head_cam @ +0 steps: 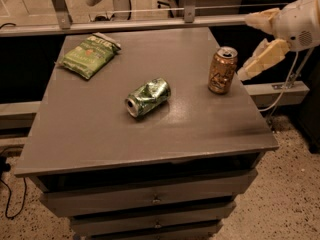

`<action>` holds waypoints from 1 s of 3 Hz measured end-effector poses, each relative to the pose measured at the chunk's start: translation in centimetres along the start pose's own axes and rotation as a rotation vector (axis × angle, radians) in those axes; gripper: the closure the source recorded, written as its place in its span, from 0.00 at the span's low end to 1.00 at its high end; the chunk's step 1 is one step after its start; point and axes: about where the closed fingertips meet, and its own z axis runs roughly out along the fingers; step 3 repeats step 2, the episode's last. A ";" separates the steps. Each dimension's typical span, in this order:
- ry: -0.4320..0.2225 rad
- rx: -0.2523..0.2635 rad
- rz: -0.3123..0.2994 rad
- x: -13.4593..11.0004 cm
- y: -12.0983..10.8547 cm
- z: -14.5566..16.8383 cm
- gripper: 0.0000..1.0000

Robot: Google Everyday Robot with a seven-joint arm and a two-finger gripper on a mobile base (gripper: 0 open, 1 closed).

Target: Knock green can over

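Gripper just right of gold can, not touching; fingers apart, nothing held; snack bag far left of gold can, toward back; green can left of gold can, slightly nearer cam, already on its side, long axis front-left to back-right; from gripper it lies leftward w/ gold can roughly between; task looks done.

The green can lies on its side near the middle of the desk. It is a small green drink can with pale markings, and its side is dented. Its silver end points to the near left and its body runs toward the far right. The gripper is at the far right, past the desk edge, well apart from the can, with its fingers spread.
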 end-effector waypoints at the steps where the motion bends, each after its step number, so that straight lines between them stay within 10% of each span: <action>1: 0.010 0.067 0.021 1.6 -1.0 -3.1 0.00; 3: 0.011 0.072 0.022 1.7 -1.1 -3.3 0.00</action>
